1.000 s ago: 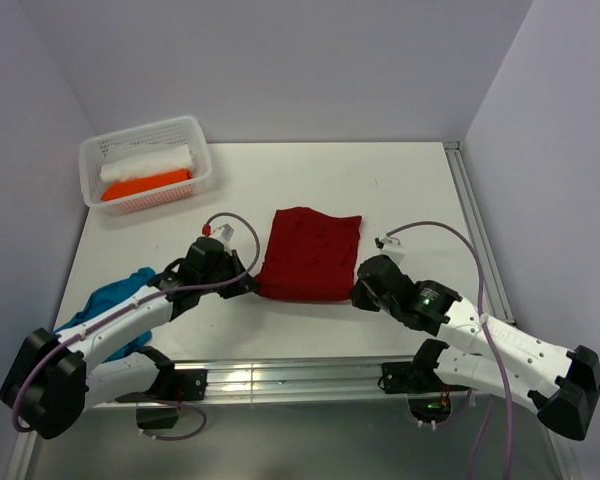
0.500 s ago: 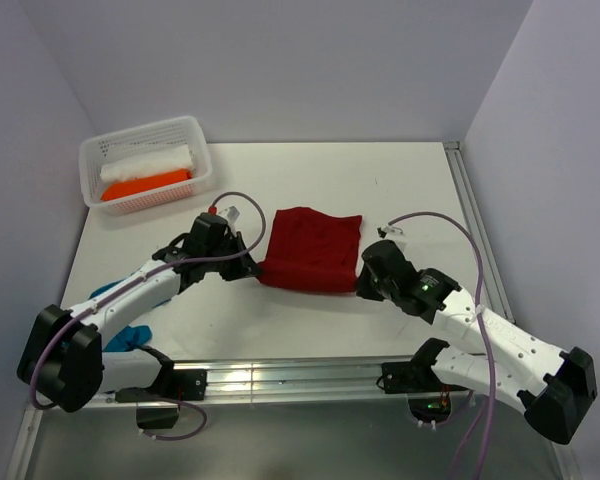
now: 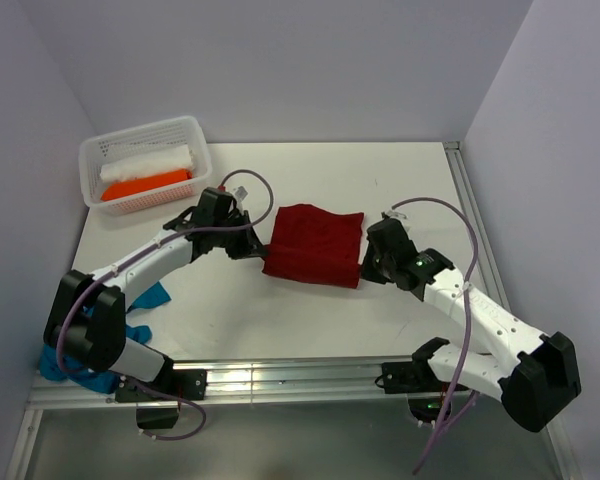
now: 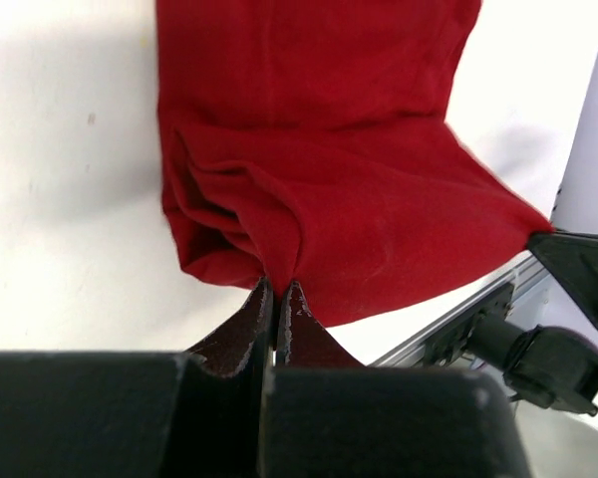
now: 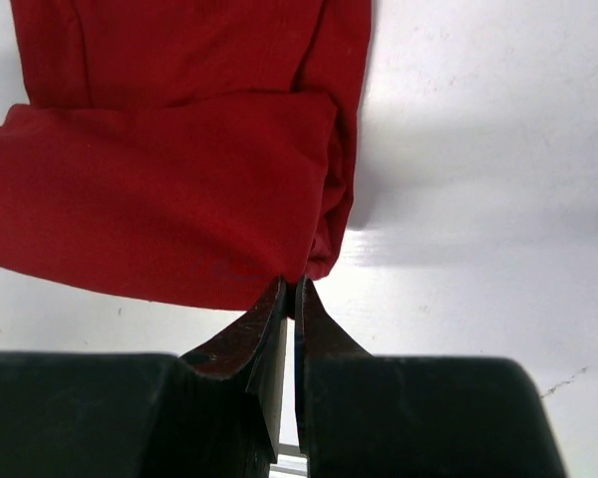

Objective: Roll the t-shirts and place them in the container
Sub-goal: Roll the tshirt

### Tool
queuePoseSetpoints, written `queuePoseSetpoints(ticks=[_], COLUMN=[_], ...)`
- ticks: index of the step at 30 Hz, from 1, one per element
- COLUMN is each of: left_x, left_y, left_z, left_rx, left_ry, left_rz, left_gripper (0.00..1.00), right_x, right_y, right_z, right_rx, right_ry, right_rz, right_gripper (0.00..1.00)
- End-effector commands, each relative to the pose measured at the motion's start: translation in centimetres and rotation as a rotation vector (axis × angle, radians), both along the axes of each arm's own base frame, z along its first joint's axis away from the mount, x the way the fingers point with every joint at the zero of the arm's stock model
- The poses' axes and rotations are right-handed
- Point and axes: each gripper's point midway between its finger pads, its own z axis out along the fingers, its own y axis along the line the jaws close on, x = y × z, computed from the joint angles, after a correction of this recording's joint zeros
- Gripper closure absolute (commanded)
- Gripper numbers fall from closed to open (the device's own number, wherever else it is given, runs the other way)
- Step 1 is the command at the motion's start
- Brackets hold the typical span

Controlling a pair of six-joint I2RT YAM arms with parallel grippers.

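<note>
Two arms are reaching in over the white table [image 3: 300,310], and the dark red t-shirt [image 3: 313,246] is lying mid-table between them as a folded panel, with its near edge turning over onto the cloth behind it. The shirt is looking light, limp and wrinkle-prone, so it is probably going to sag and skew unless both near corners are taken together and carried evenly; the doubled hem is offering the firmest hold, and the cloth is likely dragging rather than sliding on the table. A teal-blue t-shirt [image 3: 152,297] is lying in a heap by the left arm at the near left, well apart from the red one. The white perforated basket [image 3: 202,165] is sitting at the far left corner, holding a white roll [image 3: 148,160] and an orange roll [image 3: 145,184] side by side. The left gripper [image 4: 277,294] is pinching the shirt's near left corner, its jaws pressed together on a thin fold, and the right gripper [image 5: 289,289] is pinching the near right corner the same way.
</note>
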Motion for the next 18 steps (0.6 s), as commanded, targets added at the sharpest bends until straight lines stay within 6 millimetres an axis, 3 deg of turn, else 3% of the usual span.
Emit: queuePoseSetpoints(ticks=[1,6,7,12,15,18], left_x=[2.5,4.4,5.0,7.8,9.2,9.8], left_y=[0.1,0.0,0.0,0.2,0.2,0.1], left_z=[1.6,-0.5,-0.4,-3.7,-5.3,-6.9], left_rx=[0.02,0.032,0.033,0.077,0.111,0.126], left_ry=[-0.064,-0.015,-0.023,0.036,0.06,0.078], left_rz=[-0.003,0.005,0.009,0.019,0.025,0.027], left_gripper=[1.0,1.0,1.0,1.0,1.0,1.0], right_x=[2.4,5.0,5.5,8.4,9.5,9.3], right_y=[-0.8,-1.9,-2.1,-3.2,-3.3,-3.1], right_z=[1.7,1.1,0.3,-2.7,-5.0,-7.3], right_rx=[-0.041,-0.065,-0.078,-0.106,-0.132,-0.144], right_ry=[-0.052,-0.041,-0.018,0.049,0.113,0.171], right_rz=[-0.01,-0.056,-0.064,-0.118,-0.123,-0.112], right_gripper=[1.0,1.0,1.0,1.0,1.0,1.0])
